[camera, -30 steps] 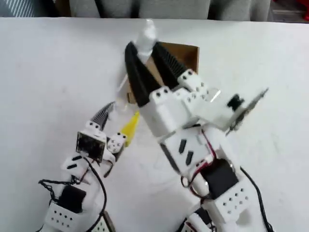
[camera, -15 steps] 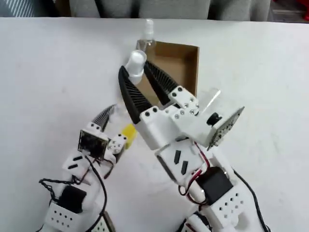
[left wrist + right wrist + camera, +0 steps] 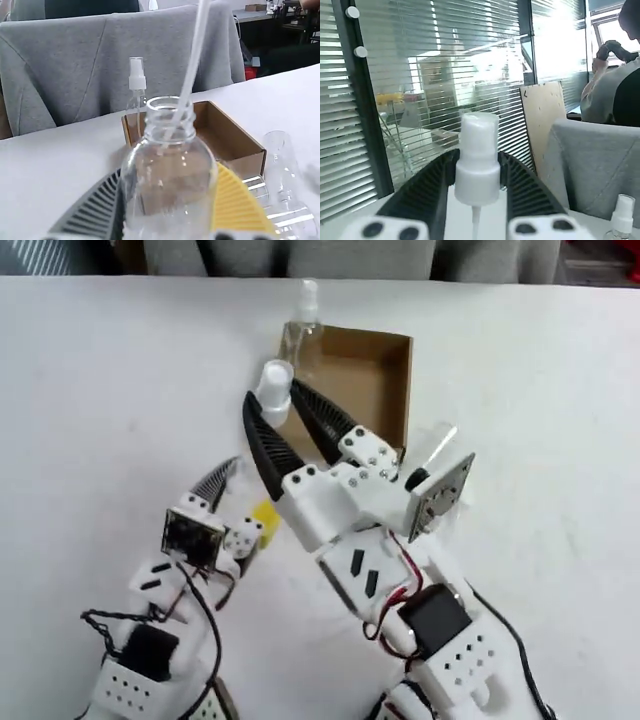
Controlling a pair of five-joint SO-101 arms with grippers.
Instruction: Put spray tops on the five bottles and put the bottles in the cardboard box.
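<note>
Right pincer clenched on a white plastic spray top. Its thin white dip tube enters the open neck of a clear plastic bottle — held upright in the left pincer. Beyond lies an open brown cardboard box on the white counter — a capped clear bottle stands at its far corner.

Office-type room. Grey fabric chair backs along plain white tabletop; horizontal slatted window blinds over glazing, black frame; further desk in background.
</note>
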